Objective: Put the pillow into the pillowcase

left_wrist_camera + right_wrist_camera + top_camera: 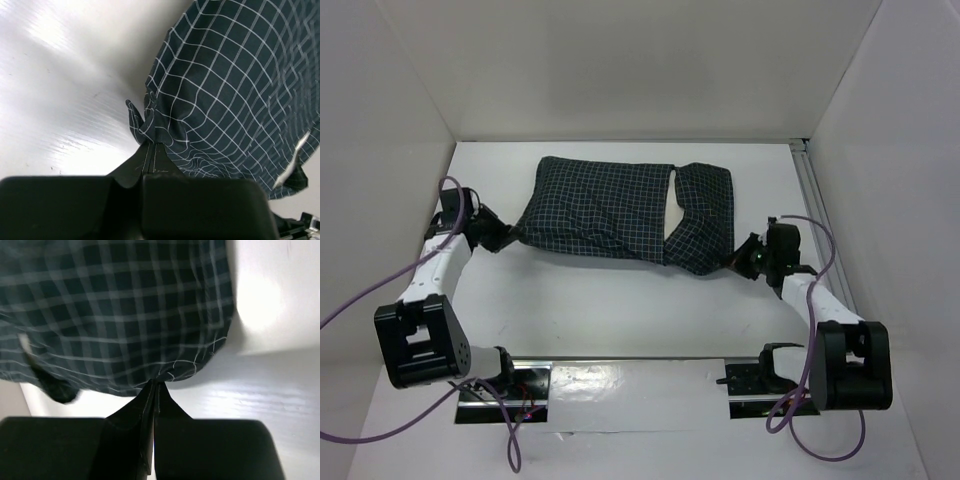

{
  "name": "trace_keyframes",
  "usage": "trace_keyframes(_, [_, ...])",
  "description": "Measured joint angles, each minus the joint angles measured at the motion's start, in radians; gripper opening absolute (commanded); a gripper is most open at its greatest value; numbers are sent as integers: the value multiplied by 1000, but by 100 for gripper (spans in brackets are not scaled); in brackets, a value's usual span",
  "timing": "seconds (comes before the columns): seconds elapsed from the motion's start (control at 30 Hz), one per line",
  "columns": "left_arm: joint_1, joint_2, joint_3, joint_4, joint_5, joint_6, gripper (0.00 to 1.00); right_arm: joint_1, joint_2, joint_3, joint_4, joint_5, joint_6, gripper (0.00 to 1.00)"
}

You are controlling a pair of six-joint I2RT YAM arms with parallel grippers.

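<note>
The dark checked pillowcase (pixel 620 210) lies plump across the back middle of the table. The cream pillow (pixel 675 205) shows only as a thin pale sliver through a slit in the case; the rest is hidden inside. My left gripper (pixel 510 238) is shut on the pillowcase's left corner, seen bunched at the fingertips in the left wrist view (pixel 150 142). My right gripper (pixel 738 262) is shut on the case's lower right corner, seen in the right wrist view (pixel 156 382). The pillowcase fills the upper part of both wrist views (pixel 235 85) (pixel 115 315).
White walls enclose the table on three sides. A metal rail (pixel 815 200) runs along the right wall. A shiny metal strip (pixel 640 375) with the arm bases lies at the near edge. Purple cables (pixel 360 290) loop from both arms.
</note>
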Motion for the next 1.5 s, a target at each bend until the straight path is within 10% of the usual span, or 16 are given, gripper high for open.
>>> trace_keyframes(0.47, [139, -125, 458, -81, 93, -5, 0, -30, -7, 780, -168, 144, -44, 0])
trace_keyframes(0.83, [230, -142, 268, -53, 276, -22, 0, -57, -66, 728, -315, 209, -94, 0])
trace_keyframes(0.97, [127, -92, 146, -67, 314, 29, 84, -58, -66, 679, -336, 202, -105, 0])
trace_keyframes(1.03, [84, -50, 77, -65, 329, 38, 96, -59, -66, 662, -337, 198, -107, 0])
trace_keyframes(1.5, [-203, 169, -202, 158, 293, 16, 98, -59, -66, 632, -336, 160, -110, 0])
